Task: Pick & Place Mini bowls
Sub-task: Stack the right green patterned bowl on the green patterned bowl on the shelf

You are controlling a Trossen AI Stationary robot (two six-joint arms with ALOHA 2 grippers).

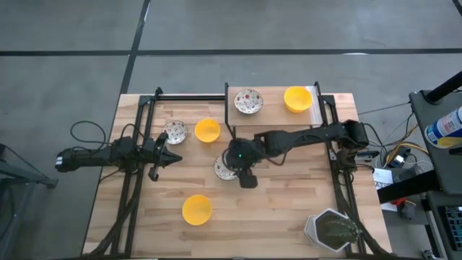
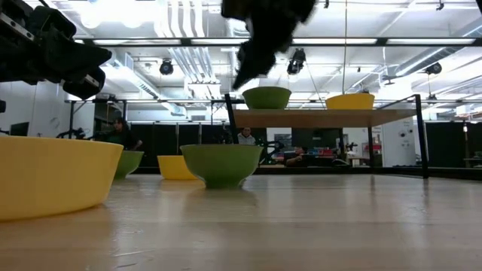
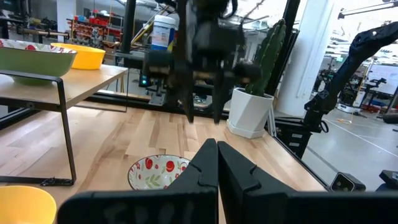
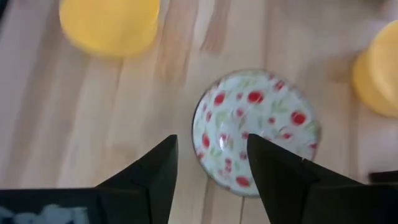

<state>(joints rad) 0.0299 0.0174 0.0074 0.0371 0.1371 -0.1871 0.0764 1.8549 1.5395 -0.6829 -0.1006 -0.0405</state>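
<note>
Three yellow bowls [image 1: 196, 209], three speckled bowls [image 1: 247, 101], one plant pot [image 1: 332, 230].

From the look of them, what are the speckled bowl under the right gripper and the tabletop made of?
The white bowl with red dots: probably glazed ceramic or melamine, going by its smooth printed surface; I cannot tell which. The pale plank tabletop: wood, butcher-block style, with visible grain and jointed strips, satin finish.

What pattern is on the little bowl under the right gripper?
White bowl with red and green speckles, clearest in the right wrist view.
</note>
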